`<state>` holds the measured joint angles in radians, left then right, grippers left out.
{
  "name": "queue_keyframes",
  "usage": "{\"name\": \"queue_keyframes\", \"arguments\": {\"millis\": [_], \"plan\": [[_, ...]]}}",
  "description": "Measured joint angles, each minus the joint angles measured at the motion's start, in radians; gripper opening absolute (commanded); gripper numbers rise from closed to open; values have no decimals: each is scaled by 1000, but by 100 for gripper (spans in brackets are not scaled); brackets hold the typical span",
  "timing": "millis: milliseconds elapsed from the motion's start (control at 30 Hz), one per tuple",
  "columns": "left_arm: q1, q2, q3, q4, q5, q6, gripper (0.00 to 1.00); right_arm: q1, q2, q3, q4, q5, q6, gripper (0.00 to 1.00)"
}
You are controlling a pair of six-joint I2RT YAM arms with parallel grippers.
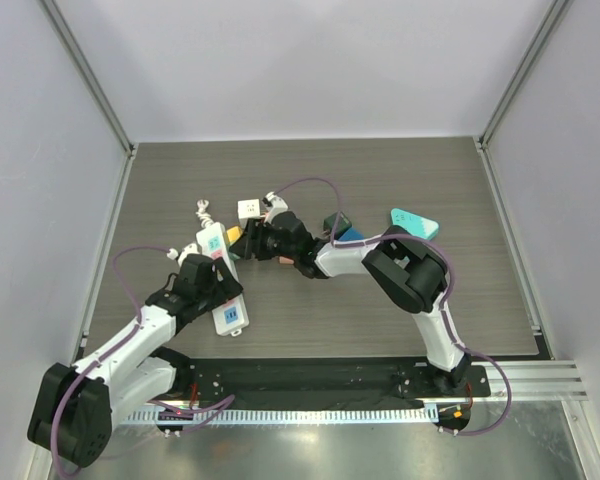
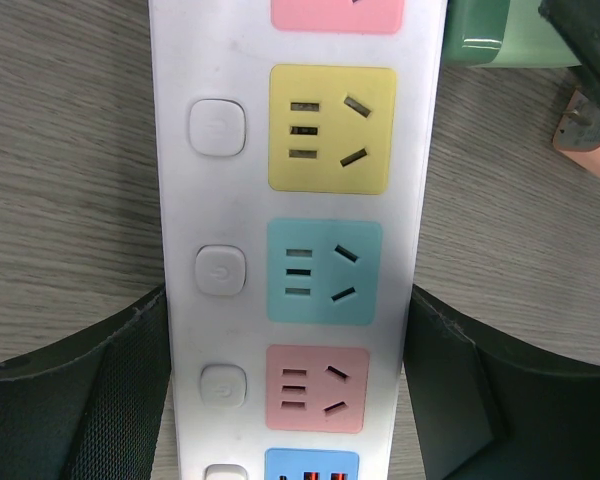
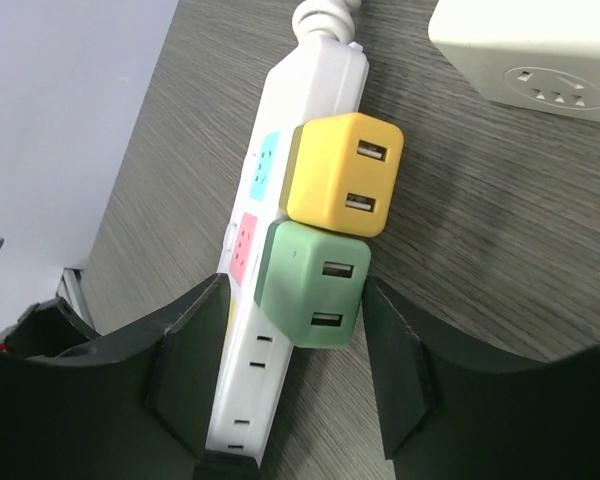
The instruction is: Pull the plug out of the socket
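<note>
- The green plug (image 3: 310, 285) sat in the white power strip (image 3: 302, 90) at the left middle of the table (image 1: 380, 320), with a yellow plug (image 3: 342, 172) touching it on the side toward the strip's cord (image 3: 325, 15).
- The right gripper (image 3: 295, 300) straddled the green plug with its fingers spread. One finger (image 3: 395, 340) was just beside the plug's outer face. Whether it pressed on the plug could not be told.
- The yellow plug left no room on that side of the green one.
- The left gripper (image 2: 285, 320) held the power strip, one finger (image 2: 130, 370) against each long edge, near the light blue and pink sockets.
- A white adapter (image 3: 530, 50) lay just past the strip's cord end, apart from the plugs.
- A loose pink plug (image 2: 592, 150) lay on the table beside the green plug, prongs showing.
- Farther right lay a teal block (image 1: 414, 222) and a blue block (image 1: 350, 235), well apart from the strip.
- From above, the right gripper hid the green plug, and only a sliver of yellow showed.
- The left arm covered the strip's middle in that view.
- The white adapter and pink plug were cut off at the wrist views' edges.
</note>
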<state>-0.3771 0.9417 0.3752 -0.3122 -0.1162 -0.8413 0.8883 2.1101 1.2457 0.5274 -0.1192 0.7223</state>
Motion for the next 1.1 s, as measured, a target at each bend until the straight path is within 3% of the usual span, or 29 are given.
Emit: {"name": "queue_keyframes", "arguments": {"millis": [67,233,433,500,533,567,633,1100], "plan": [[0,-3,0,-3,2,-5,0,0,12,6,12,-7,15,54],[1,-15,-5,-10,4,-16,0,-2,31,7,32,-18,42,53],[1,-19,-6,-13,5,-22,0,-5,43,7,51,-27,65,44],[1,-23,-9,-13,4,-27,0,-7,43,7,63,-33,78,36],[1,-26,-11,-12,3,-34,0,-10,43,7,68,-34,86,28],[1,-31,-15,-10,4,-43,0,-14,43,6,76,-34,98,12],[1,-45,-23,-6,3,-58,0,-19,43,-11,106,-35,119,1],[1,-78,-41,-5,16,-108,0,-69,29,-184,363,-66,243,1]]}}
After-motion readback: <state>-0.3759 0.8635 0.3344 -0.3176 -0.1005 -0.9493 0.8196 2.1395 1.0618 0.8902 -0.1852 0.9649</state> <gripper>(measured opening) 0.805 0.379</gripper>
